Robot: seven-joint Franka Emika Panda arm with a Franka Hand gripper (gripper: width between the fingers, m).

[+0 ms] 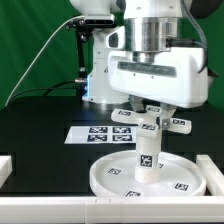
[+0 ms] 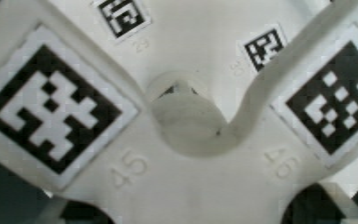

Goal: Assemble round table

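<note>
Claw (image 1: 152,103) sits low over the cross-shaped piece (image 1: 150,114), right on top of the build, and its fingers show below the arm's big white head, part-open and closed on the cross's hub, so it's got hold of the cross. Wrist view shows only the cross's tagged arms (image 2: 51,105) fanning out from a round hub (image 2: 188,120), with parts of both fingers at the bottom corners.

Under the cross, the short post (image 1: 146,150) stands upright on the round disc (image 1: 110,180), which lies near the front edge of the black tabletop (image 1: 40,130), approx. mid-width. Marker board (image 1: 100,133) lies flat just behind the disc, toward the back edge.

Risk, imo: the cross looks perched on the post, not nec. seated. If the claw twists or lifts off-centre, the post could tip or the cross slide off. Any side push could also shove the disc across the table.
</note>
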